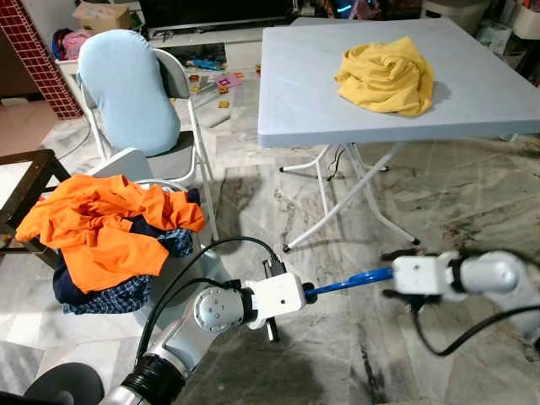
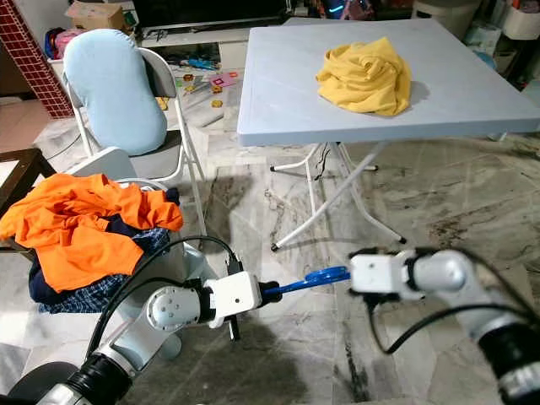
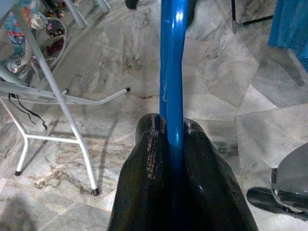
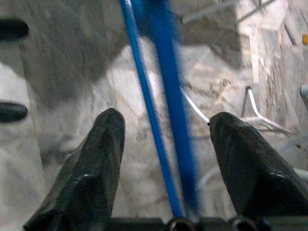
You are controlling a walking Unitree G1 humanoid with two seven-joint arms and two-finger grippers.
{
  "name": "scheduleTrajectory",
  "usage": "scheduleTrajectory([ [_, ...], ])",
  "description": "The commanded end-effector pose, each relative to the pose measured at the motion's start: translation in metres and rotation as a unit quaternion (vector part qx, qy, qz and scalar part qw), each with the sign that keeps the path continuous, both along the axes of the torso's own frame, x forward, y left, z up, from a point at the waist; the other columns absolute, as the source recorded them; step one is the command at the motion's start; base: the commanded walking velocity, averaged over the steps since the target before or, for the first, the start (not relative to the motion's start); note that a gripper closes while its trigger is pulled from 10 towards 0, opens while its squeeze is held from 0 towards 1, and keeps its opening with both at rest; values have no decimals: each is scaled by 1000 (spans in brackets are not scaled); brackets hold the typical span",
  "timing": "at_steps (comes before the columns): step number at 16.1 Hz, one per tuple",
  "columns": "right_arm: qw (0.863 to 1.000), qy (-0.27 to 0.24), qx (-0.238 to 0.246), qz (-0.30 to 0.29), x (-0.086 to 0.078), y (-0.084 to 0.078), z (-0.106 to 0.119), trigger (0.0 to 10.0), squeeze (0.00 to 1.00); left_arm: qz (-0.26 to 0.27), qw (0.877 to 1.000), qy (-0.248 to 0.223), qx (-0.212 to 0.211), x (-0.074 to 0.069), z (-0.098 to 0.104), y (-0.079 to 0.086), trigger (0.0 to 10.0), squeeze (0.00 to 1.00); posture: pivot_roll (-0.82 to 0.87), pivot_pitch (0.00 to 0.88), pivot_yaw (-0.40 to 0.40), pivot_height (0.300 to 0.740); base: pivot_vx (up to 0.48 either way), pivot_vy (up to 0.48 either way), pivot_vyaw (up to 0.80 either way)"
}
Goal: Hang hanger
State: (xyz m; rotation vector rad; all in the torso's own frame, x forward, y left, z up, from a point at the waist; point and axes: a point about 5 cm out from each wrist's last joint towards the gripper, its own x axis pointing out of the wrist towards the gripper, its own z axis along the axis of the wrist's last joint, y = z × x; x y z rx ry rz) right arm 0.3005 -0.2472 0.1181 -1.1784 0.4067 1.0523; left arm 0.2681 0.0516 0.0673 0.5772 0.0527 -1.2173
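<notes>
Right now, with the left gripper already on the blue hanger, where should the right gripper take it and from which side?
Probably the free end of the blue hanger, coming in from the robot's right. It juts level from the shut left gripper, and its thin bars already run between the open right gripper fingers, apparently untouched.

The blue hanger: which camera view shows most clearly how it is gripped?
The left wrist view: the left gripper is shut on the blue hanger, fingers pressing both sides. The right wrist view shows it blurred between the open right gripper fingers. The eye views show a short blue piece between both grippers.
</notes>
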Motion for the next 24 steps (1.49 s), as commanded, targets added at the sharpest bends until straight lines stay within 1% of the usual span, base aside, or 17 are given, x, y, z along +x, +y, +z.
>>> scheduleTrajectory([
  [1,1000,-6,-14,15,3,2,4,0,0,-9,1000,1,3,0,0,0,10000,0,-125,64,82,740,0,0,0],
  [4,999,-8,-26,24,10,4,11,0,0,-14,1000,2,5,-1,-1,1,10000,0,-125,64,82,740,0,0,0],
  [6,999,8,-29,28,8,3,12,0,0,-14,1000,3,4,-1,-2,0,10000,0,-123,65,80,740,0,0,0],
  [7,999,16,-33,28,6,1,11,0,0,-14,1000,4,4,-1,-2,0,10000,0,-123,65,79,740,0,0,0],
  [8,998,36,-47,20,2,-8,8,0,0,-13,1000,3,3,-1,-2,0,10000,0,-123,65,78,740,0,0,0],
  [9,998,41,-51,17,2,-10,7,0,0,-13,1000,3,3,-1,-2,0,10000,0,-123,65,78,740,0,0,0],
  [10,997,52,-60,8,0,-17,5,0,0,-14,1000,3,3,-1,-2,0,10000,0,-125,64,78,740,0,0,0],
  [11,997,56,-62,4,-1,-19,4,0,0,-14,1000,3,2,-1,-2,0,10000,0,-125,64,78,740,0,0,0],
  [15,996,71,-58,-4,-3,-21,3,0,0,-14,1000,3,1,-1,-2,-1,10000,0,-127,64,77,740,0,0,0],
  [18,995,82,-48,-5,-4,-19,0,0,0,-11,1000,3,0,-1,-2,-1,10000,0,-124,61,76,740,0,0,0],
  [22,995,88,-47,-7,-5,-20,0,0,0,-2,1000,7,0,1,-3,-1,10000,0,-123,57,75,740,0,0,0],
  [23,995,89,-46,-9,-4,-20,-1,0,0,12,1000,17,-11,3,-3,0,10000,1000,-124,55,74,740,0,0,0],
  [24,995,90,-47,-12,-5,-19,-3,0,0,31,999,13,-37,6,0,0,10000,1000,-124,55,74,740,0,0,0],
])
